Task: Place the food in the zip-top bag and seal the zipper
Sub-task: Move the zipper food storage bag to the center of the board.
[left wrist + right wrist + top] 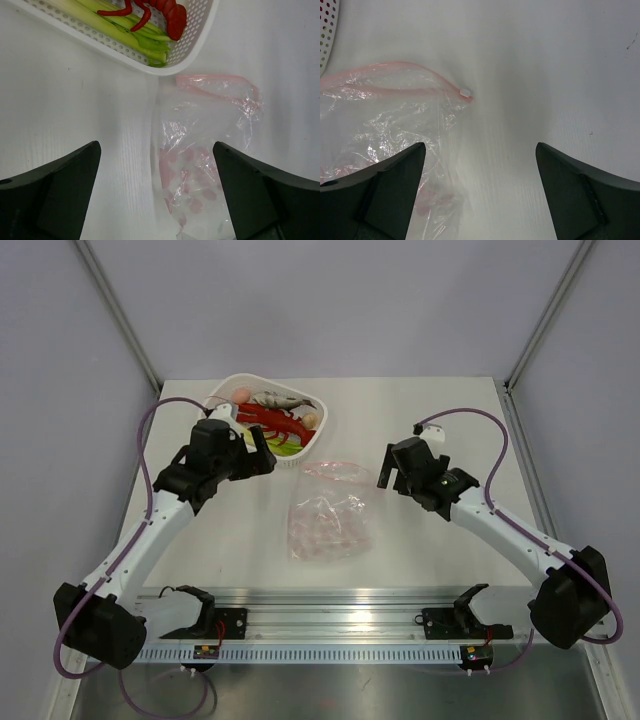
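The clear zip-top bag (328, 515) lies flat mid-table, its pink zipper (338, 468) at the far end with the mouth gaping. It shows in the left wrist view (205, 150) and in the right wrist view (385, 120), where the zipper (410, 91) ends in a white slider. The red lobster (272, 421), grey fish (280, 400), green vegetable (125, 30) and peach pieces (240, 394) lie in the white basket (222, 387). My left gripper (262, 452) is open and empty beside the basket. My right gripper (392, 472) is open and empty just right of the bag mouth.
The basket (197, 37) stands at the back left, touching the bag's far end. A metal rail (330, 625) runs along the near edge. Grey walls enclose the table on three sides.
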